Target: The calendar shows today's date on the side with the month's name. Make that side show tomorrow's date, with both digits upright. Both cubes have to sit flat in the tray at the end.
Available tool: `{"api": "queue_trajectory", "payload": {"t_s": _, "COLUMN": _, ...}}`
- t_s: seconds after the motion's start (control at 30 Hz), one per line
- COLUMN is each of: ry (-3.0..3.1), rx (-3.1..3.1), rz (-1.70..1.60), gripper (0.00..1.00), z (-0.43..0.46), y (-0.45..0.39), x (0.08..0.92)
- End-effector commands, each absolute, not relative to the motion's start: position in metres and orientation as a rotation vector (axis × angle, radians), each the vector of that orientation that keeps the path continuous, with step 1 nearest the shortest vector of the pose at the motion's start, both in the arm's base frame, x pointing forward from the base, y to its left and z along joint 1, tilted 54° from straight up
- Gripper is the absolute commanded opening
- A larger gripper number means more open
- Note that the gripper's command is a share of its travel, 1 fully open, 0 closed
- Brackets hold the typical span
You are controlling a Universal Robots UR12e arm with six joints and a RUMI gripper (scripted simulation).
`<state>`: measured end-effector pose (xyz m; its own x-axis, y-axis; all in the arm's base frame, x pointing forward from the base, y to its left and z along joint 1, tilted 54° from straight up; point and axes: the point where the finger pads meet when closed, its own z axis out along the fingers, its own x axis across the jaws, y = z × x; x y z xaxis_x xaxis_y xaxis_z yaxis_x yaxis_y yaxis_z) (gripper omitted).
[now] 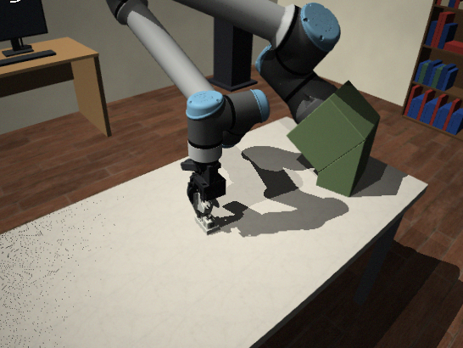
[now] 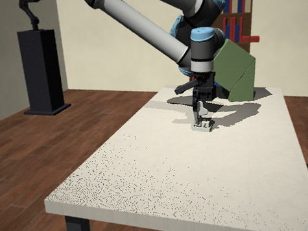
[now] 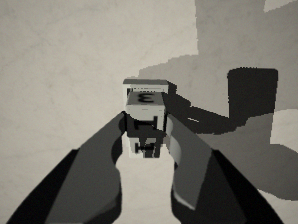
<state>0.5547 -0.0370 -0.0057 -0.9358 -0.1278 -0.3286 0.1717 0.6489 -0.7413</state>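
The small white calendar tray (image 1: 204, 228) stands near the middle of the table; it also shows in the exterior view (image 2: 202, 126). My gripper (image 1: 203, 211) points straight down over it and is shut on one white digit cube (image 3: 145, 111). In the wrist view the held cube sits between my fingertips. Its top face shows a sideways 3, and its near face carries a dark mark that reads like a sideways 1. A second cube (image 3: 145, 147) lies just below it in the picture, and the tray's rim (image 3: 148, 84) shows beyond. I cannot tell whether the held cube is clear of the tray.
A large green wedge-shaped box (image 1: 337, 140) stands at the table's far right corner, behind the arm. It also shows in the exterior view (image 2: 236, 70). The table's right edge runs close to it. A desk, a bookshelf and a pedestal stand off the table.
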Motion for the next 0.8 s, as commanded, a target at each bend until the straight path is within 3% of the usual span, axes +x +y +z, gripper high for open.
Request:
{"api": "queue_trajectory", "payload": {"t_s": 0.0, "ry": 2.517, "rx": 0.034, "rz": -1.184, "gripper": 0.11, "z": -0.0059, "y": -0.0372, "x": 0.5549}}
{"api": "queue_trajectory", "payload": {"t_s": 0.77, "ry": 2.517, "rx": 0.034, "rz": -1.184, "gripper": 0.11, "z": -0.0109, "y": -0.0435, "x": 0.5575}}
